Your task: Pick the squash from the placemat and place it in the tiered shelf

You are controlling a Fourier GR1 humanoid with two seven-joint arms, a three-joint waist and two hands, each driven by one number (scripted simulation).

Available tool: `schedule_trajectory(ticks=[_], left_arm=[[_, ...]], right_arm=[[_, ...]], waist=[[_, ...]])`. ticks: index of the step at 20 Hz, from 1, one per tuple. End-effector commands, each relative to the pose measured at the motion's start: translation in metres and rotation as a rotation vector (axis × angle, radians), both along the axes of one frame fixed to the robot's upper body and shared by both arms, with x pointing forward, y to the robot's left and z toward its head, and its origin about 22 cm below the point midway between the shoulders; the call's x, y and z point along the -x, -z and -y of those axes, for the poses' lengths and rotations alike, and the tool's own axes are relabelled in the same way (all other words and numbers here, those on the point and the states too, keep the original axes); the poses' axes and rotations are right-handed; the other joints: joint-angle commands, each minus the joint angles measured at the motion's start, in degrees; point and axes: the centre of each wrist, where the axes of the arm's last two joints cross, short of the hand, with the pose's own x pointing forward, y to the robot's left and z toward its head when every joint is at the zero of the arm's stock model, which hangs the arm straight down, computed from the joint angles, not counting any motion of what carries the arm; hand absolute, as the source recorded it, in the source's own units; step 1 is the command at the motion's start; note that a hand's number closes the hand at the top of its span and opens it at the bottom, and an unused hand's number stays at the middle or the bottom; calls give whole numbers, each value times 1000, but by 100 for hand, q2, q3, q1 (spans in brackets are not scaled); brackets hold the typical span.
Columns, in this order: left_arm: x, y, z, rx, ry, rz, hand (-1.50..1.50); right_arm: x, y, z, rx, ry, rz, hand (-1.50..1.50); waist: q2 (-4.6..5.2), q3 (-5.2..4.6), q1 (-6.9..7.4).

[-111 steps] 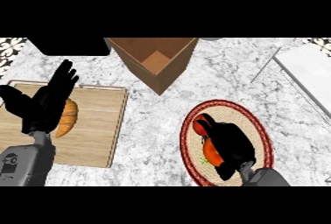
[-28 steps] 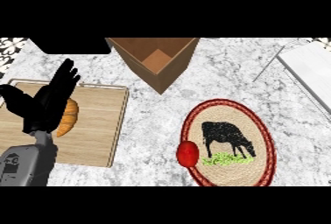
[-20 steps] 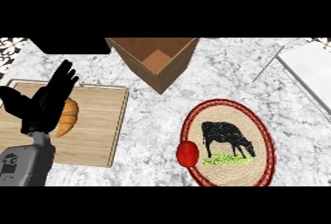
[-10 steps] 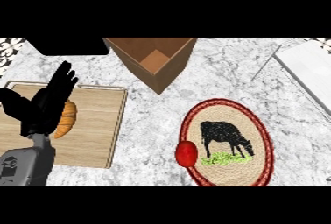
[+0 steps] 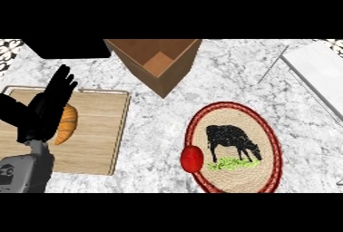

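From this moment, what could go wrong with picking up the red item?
The red item sits on the placemat's left rim, partly over the counter, so a nudge may roll it off. No right hand is in view. The open left hand rests above the cutting board and pastry, far from it.

A round woven placemat (image 5: 268,136) with a red rim and a black cow picture is lying toward the counter's (image 5: 161,149) near right part. A red object (image 5: 192,159) is sitting on the placemat's left edge. A wooden box-like shelf (image 5: 155,61) is standing at the far edge. The left hand (image 5: 46,113) is hanging, fingers straight, over a cutting board (image 5: 100,131) by the left edge, beside an orange bread-like item (image 5: 66,124).
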Motion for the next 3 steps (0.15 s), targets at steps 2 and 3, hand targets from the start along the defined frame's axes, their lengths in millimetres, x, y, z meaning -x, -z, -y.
schedule_trajectory(ticks=[2,3], left_arm=[[4,4,-4,-1,-14,-11,0],[-5,-8,-2,13,-9,-13,0]], right_arm=[[28,2,1,84,-151,31,-150],[25,3,0,94,-154,25,-150]], waist=[[-14,-4,-64],[-8,-3,-40]])
